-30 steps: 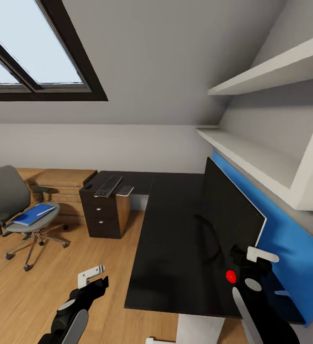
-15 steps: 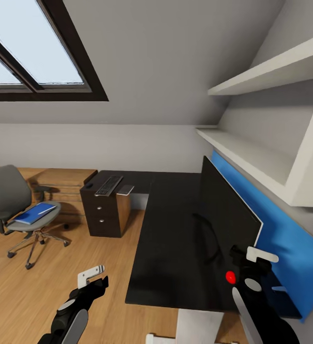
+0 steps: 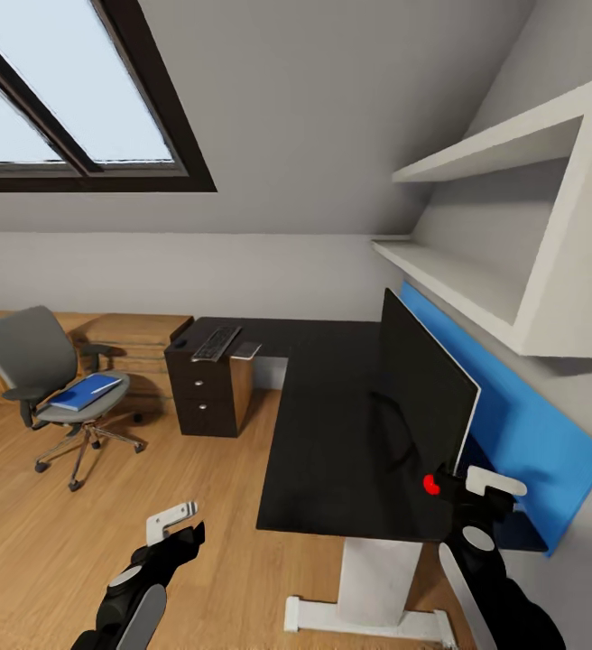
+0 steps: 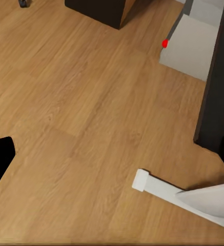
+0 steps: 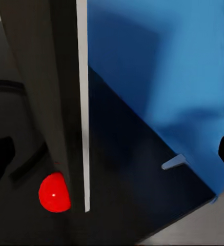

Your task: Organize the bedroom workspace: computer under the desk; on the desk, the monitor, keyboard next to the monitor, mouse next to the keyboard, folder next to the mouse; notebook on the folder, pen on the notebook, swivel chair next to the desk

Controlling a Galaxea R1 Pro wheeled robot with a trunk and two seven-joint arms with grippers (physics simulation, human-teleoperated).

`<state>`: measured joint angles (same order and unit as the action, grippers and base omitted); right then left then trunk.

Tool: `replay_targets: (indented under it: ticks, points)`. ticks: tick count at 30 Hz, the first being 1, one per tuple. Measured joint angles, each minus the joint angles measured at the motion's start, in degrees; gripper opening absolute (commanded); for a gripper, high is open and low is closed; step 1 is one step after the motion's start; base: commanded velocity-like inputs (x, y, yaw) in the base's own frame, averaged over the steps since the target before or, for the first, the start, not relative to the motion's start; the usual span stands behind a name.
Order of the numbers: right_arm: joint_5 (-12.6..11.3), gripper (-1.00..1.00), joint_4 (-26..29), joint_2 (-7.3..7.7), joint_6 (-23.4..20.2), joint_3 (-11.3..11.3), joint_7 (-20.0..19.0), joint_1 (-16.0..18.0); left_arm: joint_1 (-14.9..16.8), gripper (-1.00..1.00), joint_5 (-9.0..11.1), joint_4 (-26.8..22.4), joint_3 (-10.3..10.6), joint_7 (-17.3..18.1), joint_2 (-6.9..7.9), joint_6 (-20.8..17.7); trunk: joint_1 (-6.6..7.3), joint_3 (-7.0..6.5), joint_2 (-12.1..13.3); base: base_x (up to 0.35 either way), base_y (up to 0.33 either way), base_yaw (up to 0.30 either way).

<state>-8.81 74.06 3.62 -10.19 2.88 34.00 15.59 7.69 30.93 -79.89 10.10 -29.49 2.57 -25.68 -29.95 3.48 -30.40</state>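
The black monitor (image 3: 422, 379) stands on the long black desk (image 3: 332, 424), near its right end. My right gripper (image 3: 476, 480) is open at the monitor's near edge (image 5: 82, 102), one finger on each side. On the far drawer end lie the keyboard (image 3: 216, 343), the small mouse (image 3: 180, 343) and the grey notebook (image 3: 246, 349). The blue folder (image 3: 84, 392) rests on the seat of the swivel chair (image 3: 25, 357), out on the floor to the left. My left gripper (image 3: 195, 519) hangs open over the wood floor (image 4: 91, 102). The computer is under the desk and the pen is on the folder.
A bright blue wall panel (image 3: 522, 433) runs behind the monitor, under white shelves (image 3: 476, 280). The desk's white leg and foot (image 3: 377, 587) stand close in front of me. A low light-wood cabinet (image 3: 143, 329) sits behind the chair. A skylight (image 3: 70, 108) is above left.
The whole picture has shifted: the camera has drawn back and turned, so the desk's white leg now shows. Both arms keep the same pose in the picture.
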Motion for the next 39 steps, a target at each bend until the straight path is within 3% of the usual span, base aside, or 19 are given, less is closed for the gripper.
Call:
replay_targets:
  ticks: [9, 15, 18, 20, 23, 27, 28, 31, 39]
  points:
    - [-0.1, 1.00, -0.6, -0.09, 3.2, 0.0, 0.1, 0.0, 0.0, 1.00, 0.0, 3.2, -0.2, 0.0, 0.06, 0.0, 0.00, 0.00, 0.0, -0.313, 0.174, 0.000]
    - [-0.2, 1.00, -7.5, -0.63, 4.1, 0.3, 0.0, -0.1, 0.0, 1.00, 0.0, 15.1, -0.5, 0.5, 0.68, 1.4, 0.01, 0.00, 0.0, -0.230, 0.261, 0.000]
    - [-0.3, 1.00, -10.8, -1.53, 5.2, 0.4, 0.0, -0.4, 0.0, 1.00, -0.1, 22.5, -0.5, 0.7, 0.89, 5.7, 0.02, 0.00, 0.0, -0.174, 0.295, 0.000]
    - [-0.3, 1.00, -13.8, -2.71, 6.3, 0.5, 0.0, -1.7, 0.0, 1.00, -0.1, 28.7, -0.4, 0.9, 0.93, 11.9, 0.02, 0.01, 0.0, -0.159, 0.303, 0.000]
    - [-0.2, 1.00, -16.4, -3.26, 7.7, 0.6, 0.0, -3.0, 0.0, 1.00, 0.0, 32.4, -0.3, 1.4, 0.94, 15.8, 0.02, 0.01, 0.0, -0.154, 0.305, 0.000]
    - [0.0, 1.00, -24.1, -3.56, 12.5, 0.7, -0.2, -4.3, 0.0, 1.00, 0.0, 37.4, -0.2, 3.9, 0.93, 18.7, 0.02, 0.01, 0.0, -0.151, 0.306, 0.000]
    - [0.1, 1.00, -30.0, -3.63, 17.8, 0.8, -1.7, -4.5, 0.0, 1.00, 0.0, 39.6, -0.3, 5.6, 0.90, 20.9, 0.02, 0.02, 0.0, -0.149, 0.306, 0.000]
    - [0.2, 1.00, -36.1, -3.73, 23.6, 1.2, -4.6, -4.5, 0.0, 1.00, 0.0, 42.1, -0.2, 6.7, 0.85, 24.0, 0.02, 0.01, 0.0, -0.145, 0.307, 0.000]
    - [0.2, 1.00, -46.5, -4.17, 31.5, 2.5, -9.4, -4.6, 0.0, 1.00, -0.3, 49.0, 3.2, 9.2, 0.88, 27.6, 0.03, 0.01, 0.0, -0.102, 0.314, 0.000]
